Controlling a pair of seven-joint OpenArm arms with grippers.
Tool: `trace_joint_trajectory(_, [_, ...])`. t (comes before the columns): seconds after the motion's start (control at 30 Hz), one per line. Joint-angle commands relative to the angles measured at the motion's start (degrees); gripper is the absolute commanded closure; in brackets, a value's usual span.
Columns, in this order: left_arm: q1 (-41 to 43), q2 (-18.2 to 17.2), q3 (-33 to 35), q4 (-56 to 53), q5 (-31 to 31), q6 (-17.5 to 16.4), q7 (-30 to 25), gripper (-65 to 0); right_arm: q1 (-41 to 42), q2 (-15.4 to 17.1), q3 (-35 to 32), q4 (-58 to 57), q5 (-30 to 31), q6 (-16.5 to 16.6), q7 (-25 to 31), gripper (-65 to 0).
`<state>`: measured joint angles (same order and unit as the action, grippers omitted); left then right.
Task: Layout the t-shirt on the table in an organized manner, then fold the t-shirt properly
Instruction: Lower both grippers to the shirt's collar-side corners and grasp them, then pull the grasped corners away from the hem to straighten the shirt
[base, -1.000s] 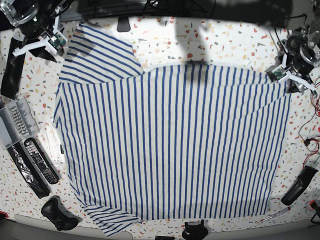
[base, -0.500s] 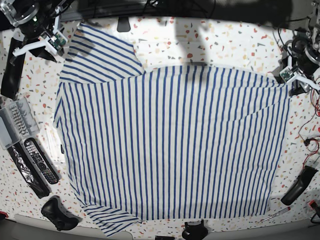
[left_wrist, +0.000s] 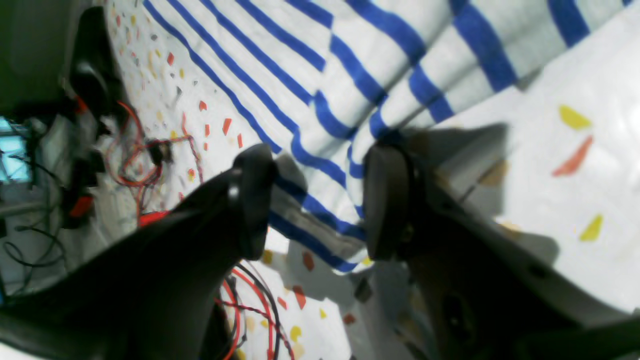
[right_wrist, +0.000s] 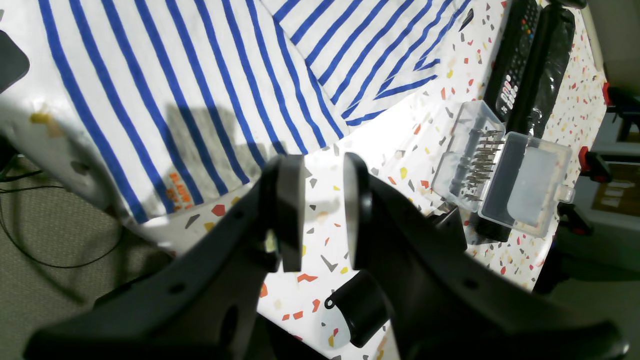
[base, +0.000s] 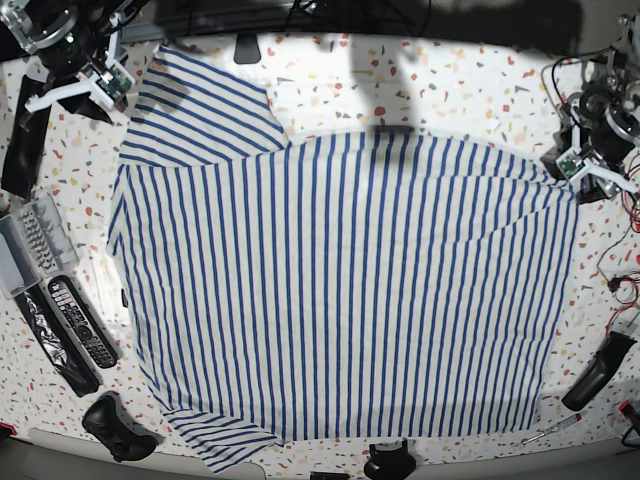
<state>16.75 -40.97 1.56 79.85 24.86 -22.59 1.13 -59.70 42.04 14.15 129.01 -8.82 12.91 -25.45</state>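
Observation:
The white t-shirt with blue stripes (base: 340, 290) lies spread flat over most of the speckled table (base: 450, 80), one sleeve at the back left and one at the front left. My left gripper (base: 588, 180) is at the shirt's back right corner. In the left wrist view the left gripper (left_wrist: 320, 200) is open, and the shirt's corner (left_wrist: 350, 75) lies on the table between and below its fingers. My right gripper (base: 70, 92) is at the back left, beside the sleeve. In the right wrist view the right gripper (right_wrist: 322, 210) is open and empty over bare table, just off the shirt (right_wrist: 200, 75).
A clear plastic bit box (base: 30, 245) and remote controls (base: 80, 320) lie along the left edge; they also show in the right wrist view (right_wrist: 500, 180). A black game controller (base: 120, 428) sits front left. Red wires (base: 620, 285) and a black handle (base: 598, 370) are at the right.
My left gripper has drawn back a little toward the table's right edge, and the shirt's back right corner is still creased. The right arm has not moved.

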Motion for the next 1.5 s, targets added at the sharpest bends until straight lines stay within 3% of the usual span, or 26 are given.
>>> trace_joint_trajectory(0.0, [0.0,-0.9,-0.2,0.3,0.2,-1.6,0.3,-23.0,-0.3,0.6,0.5,0.9,-0.2,-0.5,0.5,-13.3])
trace_joint_trajectory(0.1, [0.3,-0.8,-0.2,0.3,0.2,-6.4,0.4,-11.0,-0.3,0.6,0.5,0.9,-0.2,-0.5,0.5,-13.2])
trace_joint_trajectory(0.2, [0.4,-0.6,-0.2,0.3,0.1,-6.6,1.1,0.0,-0.3,0.7,0.5,0.9,-0.2,-0.5,0.5,-13.2])
trace_joint_trajectory(0.33, [0.4,-0.6,-0.2,0.3,-4.5,-6.6,4.0,0.0,-0.3,0.6,0.5,0.9,-0.2,-0.5,0.5,-13.2])
trace_joint_trajectory(0.47, [0.6,-0.7,-0.2,0.3,-5.8,-6.6,3.1,0.0,-0.3,0.7,0.5,0.9,-0.2,-0.4,0.5,-13.3])
trace_joint_trajectory(0.53, [0.5,-0.7,-0.2,0.3,-5.4,-6.6,2.6,0.0,-0.3,0.7,0.5,0.9,-0.2,0.2,0.5,-17.5])
trace_joint_trajectory(0.6, [0.5,-1.0,-0.2,0.3,-5.4,-6.6,2.2,0.0,-0.3,0.7,0.5,0.9,-0.2,2.8,0.5,-25.3])
trace_joint_trajectory(0.67, [0.5,-1.2,-0.2,0.3,-5.4,-6.6,2.2,0.0,-0.3,0.7,0.5,0.9,-0.7,5.2,0.5,-28.9])
trace_joint_trajectory(0.83, [0.5,-2.0,-0.2,0.3,-5.4,-6.6,2.3,0.0,-0.3,1.7,0.4,0.6,-8.5,10.4,2.8,-28.8])
trace_joint_trajectory(1.03, [0.5,-2.1,-0.2,0.3,-3.1,-6.6,2.3,0.0,-0.3,1.8,0.4,-7.3,-18.8,10.6,7.9,-28.6])
trace_joint_trajectory(1.2, [0.3,-2.1,-0.2,0.3,-2.4,-6.6,1.9,0.0,0.8,3.1,-2.3,-14.2,-25.6,3.6,8.9,-28.6])
trace_joint_trajectory(1.27, [0.3,-2.1,-0.2,0.3,-2.4,-6.6,1.8,0.0,2.1,4.0,-5.9,-16.2,-28.1,1.6,8.1,-28.6])
trace_joint_trajectory(1.4, [0.4,-2.1,-0.2,0.3,-2.4,-6.6,1.8,0.0,6.7,4.5,-15.4,-20.2,-32.7,-7.2,5.6,-28.6])
trace_joint_trajectory(1.47, [0.3,-2.1,-0.2,0.3,-2.4,-6.5,1.8,0.0,9.5,4.5,-19.8,-21.5,-33.3,-7.8,4.7,-28.6])
